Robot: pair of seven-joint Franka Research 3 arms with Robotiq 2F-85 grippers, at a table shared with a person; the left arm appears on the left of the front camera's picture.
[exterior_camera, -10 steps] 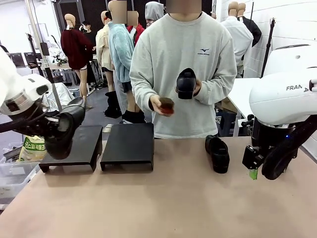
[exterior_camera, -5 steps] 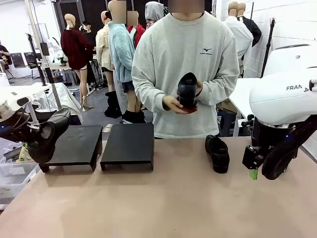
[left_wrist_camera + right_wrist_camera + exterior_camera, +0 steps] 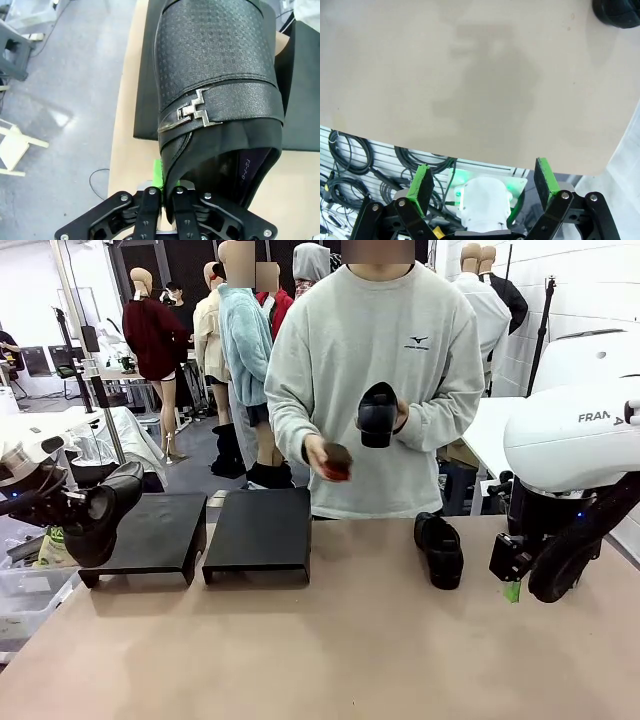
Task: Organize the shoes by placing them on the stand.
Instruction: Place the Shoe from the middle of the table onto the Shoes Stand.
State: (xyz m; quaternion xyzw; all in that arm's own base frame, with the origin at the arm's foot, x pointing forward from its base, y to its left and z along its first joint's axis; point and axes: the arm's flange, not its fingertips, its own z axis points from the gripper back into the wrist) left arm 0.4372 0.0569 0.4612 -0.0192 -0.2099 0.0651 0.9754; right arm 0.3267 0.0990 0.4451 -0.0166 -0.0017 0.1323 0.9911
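My left gripper point(image 3: 165, 187) pinches a black shoe point(image 3: 215, 75) by its heel rim, over the left stand's point(image 3: 160, 530) left edge. Released here, I judge it may tip off. My right gripper point(image 3: 482, 182) hangs open.

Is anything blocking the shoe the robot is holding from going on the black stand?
Nothing visible blocks it. The left gripper holds the shoe by its heel rim, right at the outer end of the left stand, whose top is bare.
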